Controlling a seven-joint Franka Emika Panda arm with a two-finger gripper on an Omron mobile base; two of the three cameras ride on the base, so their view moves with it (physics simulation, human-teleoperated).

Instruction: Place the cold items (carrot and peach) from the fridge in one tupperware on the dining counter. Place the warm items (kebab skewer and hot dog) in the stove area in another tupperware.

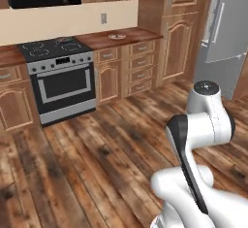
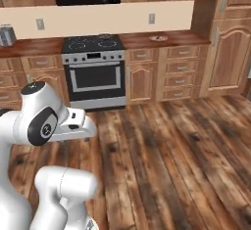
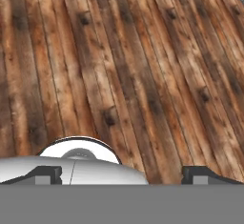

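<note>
Wooden floor boards (image 3: 143, 66), brown and knotty, lie under your gripper (image 3: 121, 174), whose two dark tips stand spread wide with nothing between them. You look to be at the very start, still out on the floor, so next you need to drive up to the black glass-top stove (image 2: 93, 44) or the smooth grey fridge (image 1: 224, 23). I cannot make out the food or tubs yet; something small and flat lies on the brown counter (image 1: 121, 39), near its back edge, right of the stove.
</note>
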